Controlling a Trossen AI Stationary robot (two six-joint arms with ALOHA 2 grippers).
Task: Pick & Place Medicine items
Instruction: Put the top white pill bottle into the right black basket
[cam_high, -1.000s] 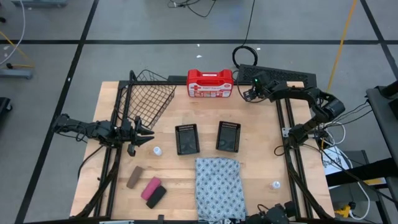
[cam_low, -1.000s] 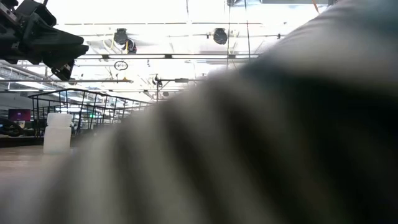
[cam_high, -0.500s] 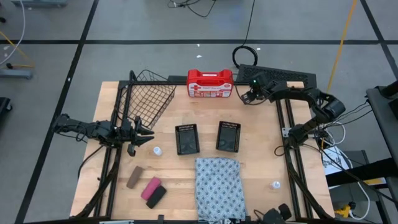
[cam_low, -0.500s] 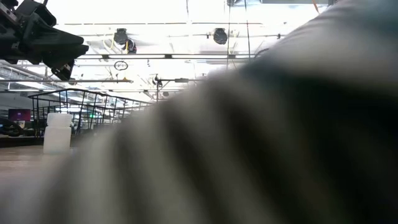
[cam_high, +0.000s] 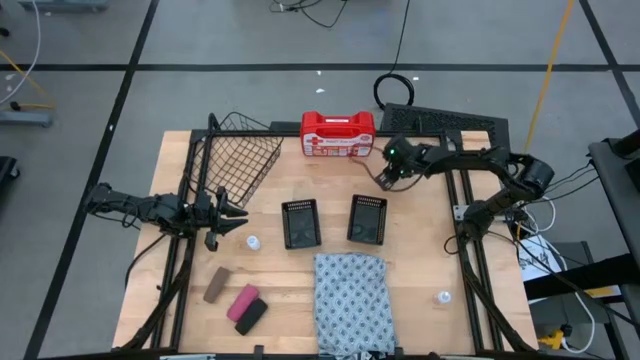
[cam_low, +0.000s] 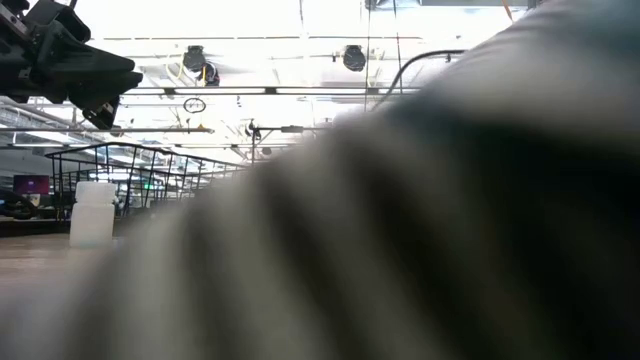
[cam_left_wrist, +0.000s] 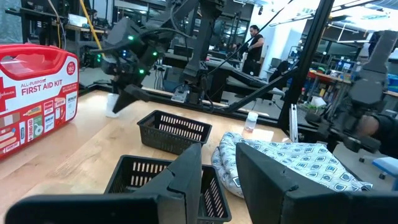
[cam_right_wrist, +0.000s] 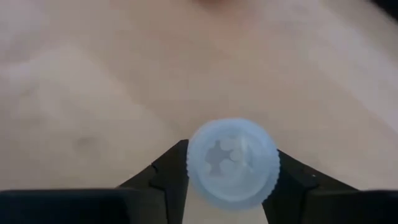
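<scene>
My right gripper hangs over the table between the red-and-white case and the right black mesh tray, shut on a tiny whitish round bottle. The left wrist view shows that gripper and bottle from afar. Another whitish bottle stands on the table by my left gripper, which waits open at the left. One more bottle stands near the right front. Brown, pink and black blocks lie at the front left. My right gripper pinches the bottle between its two fingers, which sit on opposite sides just under the ribbed cap. They slant steeply down at it from above. The bottle stands upright, cap up, low over the wood; whether its base touches the table does not show.
A second mesh tray lies left of the first. A patterned cloth covers the front middle and blocks most of the low view. A wire basket stands at the far left. Bare wood lies around the right gripper.
My right gripper has swung from the far right corner toward the table's front and a little left, carrying the whitish bottle, and now stands just beyond the right mesh tray. It has tipped and rolled on the way.
</scene>
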